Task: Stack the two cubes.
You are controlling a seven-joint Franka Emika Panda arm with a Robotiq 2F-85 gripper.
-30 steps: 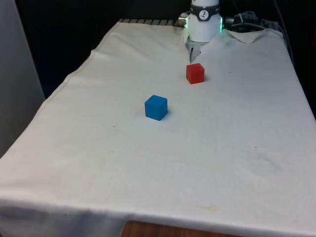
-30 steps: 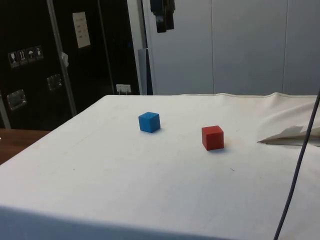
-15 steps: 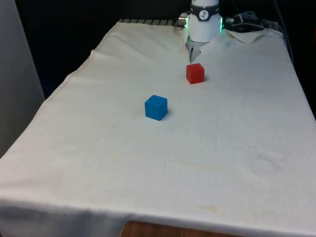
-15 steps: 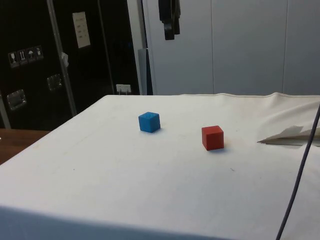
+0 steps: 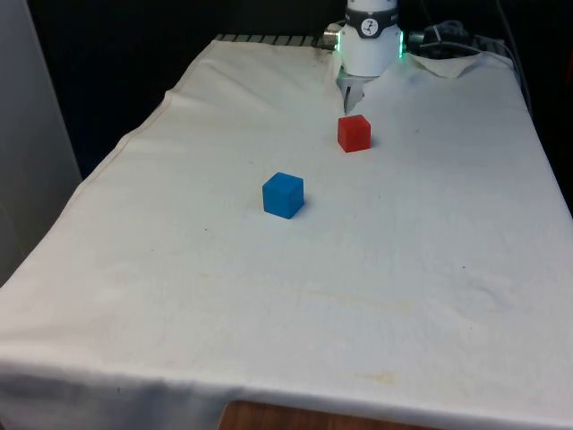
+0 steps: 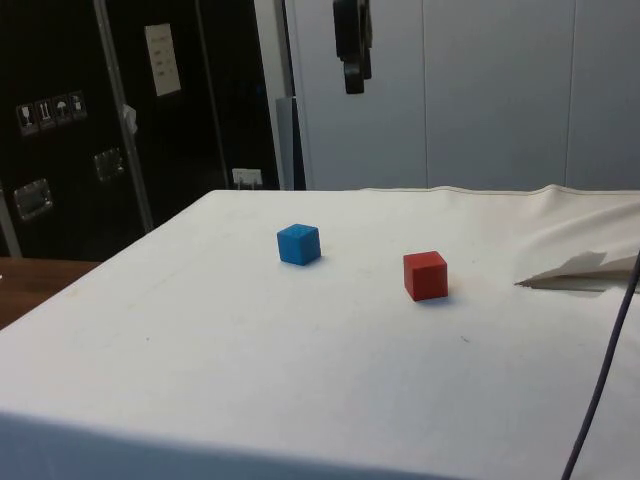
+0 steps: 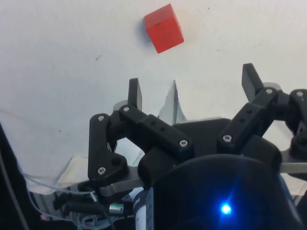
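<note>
Cubes first: in the front view you have the small red cube (image 5: 354,133) sitting flat on the white tablecloth (image 5: 421,269) close to the far end, and the small blue cube (image 5: 283,195) nearer the middle, toward the front view's left of the red one. They sit well apart, neither touching the other nor anything else, so nothing is stacked yet.

From the side view you can see the same layout: the blue cube (image 6: 298,244) and the red cube (image 6: 425,275) each rest squarely on the cloth, and the black two-finger gripper (image 6: 353,72) hangs high above them, carrying nothing.

In the wrist view the gripper (image 7: 192,86) has its fingers spread wide with only bare cloth between them; it is released and empty. The red cube (image 7: 164,28) lies beyond the fingertips, clear of both.

Judging from this, you have the whole job left: descend onto one cube, grasp it, carry it over and set it on the other. The red cube looks like the likelier first pick.
</note>
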